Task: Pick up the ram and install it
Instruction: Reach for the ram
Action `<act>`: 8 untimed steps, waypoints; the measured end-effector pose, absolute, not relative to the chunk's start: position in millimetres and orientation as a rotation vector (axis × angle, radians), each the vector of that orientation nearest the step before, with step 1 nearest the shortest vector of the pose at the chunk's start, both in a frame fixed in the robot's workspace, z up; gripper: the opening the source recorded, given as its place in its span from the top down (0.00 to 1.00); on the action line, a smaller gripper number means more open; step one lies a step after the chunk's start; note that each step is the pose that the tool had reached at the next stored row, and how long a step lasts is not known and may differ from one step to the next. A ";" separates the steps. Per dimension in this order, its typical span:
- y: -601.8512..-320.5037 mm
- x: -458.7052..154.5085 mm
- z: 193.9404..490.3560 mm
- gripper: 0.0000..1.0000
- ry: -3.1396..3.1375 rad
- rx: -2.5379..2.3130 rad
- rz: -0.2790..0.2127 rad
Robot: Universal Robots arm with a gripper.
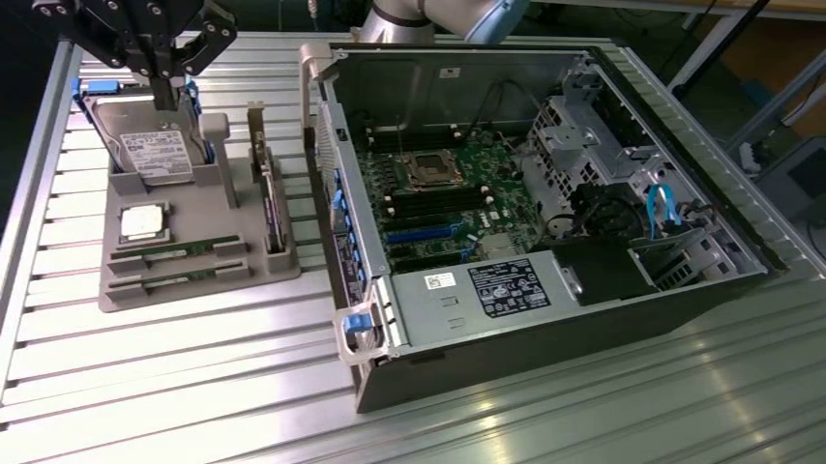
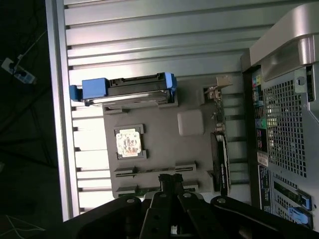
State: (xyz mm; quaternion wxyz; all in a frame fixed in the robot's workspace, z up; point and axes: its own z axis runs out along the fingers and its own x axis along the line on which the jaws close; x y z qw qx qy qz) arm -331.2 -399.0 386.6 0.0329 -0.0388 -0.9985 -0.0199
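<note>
Table (image 1: 193, 387): slatted metal, carries everything. Case (image 1: 427, 82): lies on its side, right half of the exterior frame, side panel off, interior facing up; motherboard (image 1: 452, 174) visible inside, boxed power supply (image 1: 504, 285) with a label at the case's lower edge. Tray (image 1: 193, 293): grey, left of the case and just beside it, parts held in moulded seats. Arm (image 1: 427, 14): enters at top centre of the frame. Claw (image 1: 169, 97) (image 2: 171, 178): upper left of the exterior frame, raised high over the bottom end of the tray; fingers together, nothing between them, touching no part. In the wrist view its tips show against the slotted end of the tray. Drive (image 1: 155, 145): blue side rails, leaning in its seat at the top of the tray. Card (image 1: 267, 193): green with metal bracket, standing on edge along the tray's right side, nearest the case. Processor (image 1: 142, 222): square, silver, flat in its pocket below the drive. Upper ram (image 1: 177, 251) and lower ram (image 1: 178, 275): two thin green sticks, each on edge in its own slot at the bottom end of the tray, parallel, one just below the other, left of the card. Both sit in the tray, well apart from the claw.
</note>
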 end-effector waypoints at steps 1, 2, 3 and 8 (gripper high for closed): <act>-399.0 -331.4 386.6 0.90 -3.073 -0.120 -0.061; -398.9 -332.7 386.6 0.90 -3.075 -0.120 -0.062; -399.0 -333.9 386.6 0.90 -3.079 -0.119 -0.063; -399.0 -340.5 386.6 0.90 -3.101 -0.117 -0.084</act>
